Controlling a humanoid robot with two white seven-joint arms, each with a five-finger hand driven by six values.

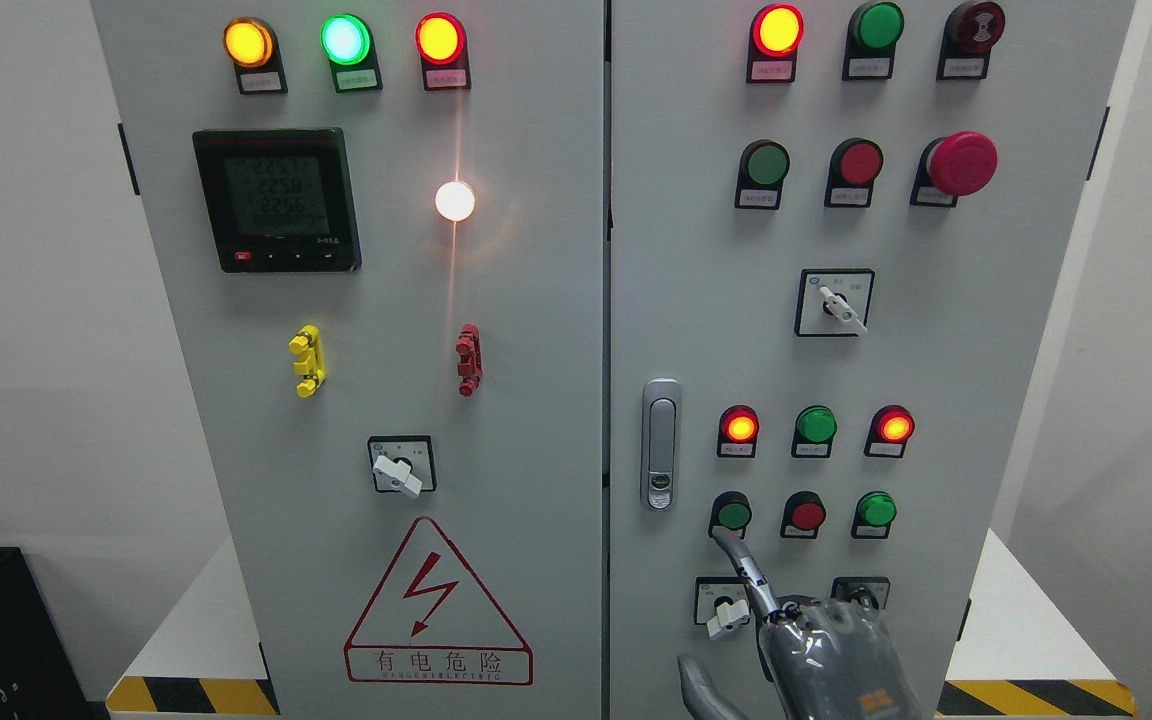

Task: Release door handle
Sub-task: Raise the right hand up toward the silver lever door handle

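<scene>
Nearest, low and right of silver recessed door handle: grey robotic right hand, index finger extended, other fingers curled, gripping nothing, clear of that handle. Risked pressing round green pushbutton, just right of handle, with raised index fingertip.

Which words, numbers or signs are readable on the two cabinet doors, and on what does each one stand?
"有电危险": under the lightning bolt on the red warning triangle, left door.
"2257", "2258", "2255": roughly, on the digital meter; digits blurred, not certain.
Small line under the Chinese warning: too blurred to read.
Label plates under the indicator lamps and buttons, e.g.: too small to read.
Selector switch plates, e.g.: unreadable.
Orange mark on the robot hand: unreadable.
</scene>
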